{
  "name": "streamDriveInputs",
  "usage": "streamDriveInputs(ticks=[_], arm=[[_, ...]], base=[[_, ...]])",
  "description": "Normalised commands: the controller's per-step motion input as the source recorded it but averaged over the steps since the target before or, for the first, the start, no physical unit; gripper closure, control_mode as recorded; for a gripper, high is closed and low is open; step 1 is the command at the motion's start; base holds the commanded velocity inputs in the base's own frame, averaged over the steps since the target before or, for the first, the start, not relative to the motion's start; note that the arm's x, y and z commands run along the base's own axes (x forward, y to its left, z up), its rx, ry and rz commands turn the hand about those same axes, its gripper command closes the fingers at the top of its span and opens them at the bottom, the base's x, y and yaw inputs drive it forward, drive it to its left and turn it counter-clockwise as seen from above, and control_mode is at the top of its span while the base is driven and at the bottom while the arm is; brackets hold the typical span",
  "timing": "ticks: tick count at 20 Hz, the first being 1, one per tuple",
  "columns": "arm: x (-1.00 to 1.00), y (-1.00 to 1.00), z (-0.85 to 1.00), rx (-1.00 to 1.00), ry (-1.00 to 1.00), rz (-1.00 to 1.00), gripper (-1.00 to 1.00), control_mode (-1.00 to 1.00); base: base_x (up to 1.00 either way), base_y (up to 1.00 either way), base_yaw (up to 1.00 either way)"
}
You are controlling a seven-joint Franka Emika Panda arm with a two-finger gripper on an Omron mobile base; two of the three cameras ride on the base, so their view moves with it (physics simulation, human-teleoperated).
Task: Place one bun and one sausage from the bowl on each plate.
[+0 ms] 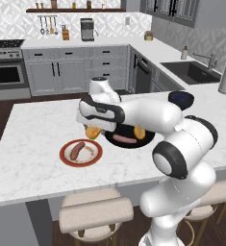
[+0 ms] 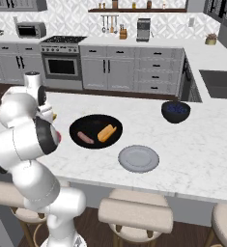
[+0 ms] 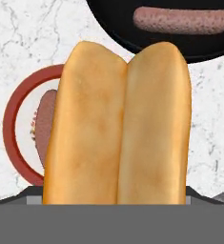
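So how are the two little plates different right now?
The red-rimmed plate has a cream middle and a red-brown edge; the grey plate is plain grey all over. The red-rimmed plate already holds a sausage, while the grey plate holds nothing yet. The red-rimmed plate sits left of the black bowl; the grey plate sits in front of it, to the right. Both are small, round, flat, on the marble counter.

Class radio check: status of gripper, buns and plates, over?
Gripper holds bun above red-rimmed plate, sausage already there. Grey plate bare. Nothing in the way.
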Motion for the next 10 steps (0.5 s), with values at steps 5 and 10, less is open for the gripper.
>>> streamDriveInputs(ticks=[5,10], arm=[[0.07,0.44,-0.70,-0.05,0.00,0.00,1.00,-1.00],[0.05,0.00,-0.58,-0.01,0.00,-0.03,1.00,-1.00]], base=[[0.00,0.00,0.00],[0.00,0.00,0.00]])
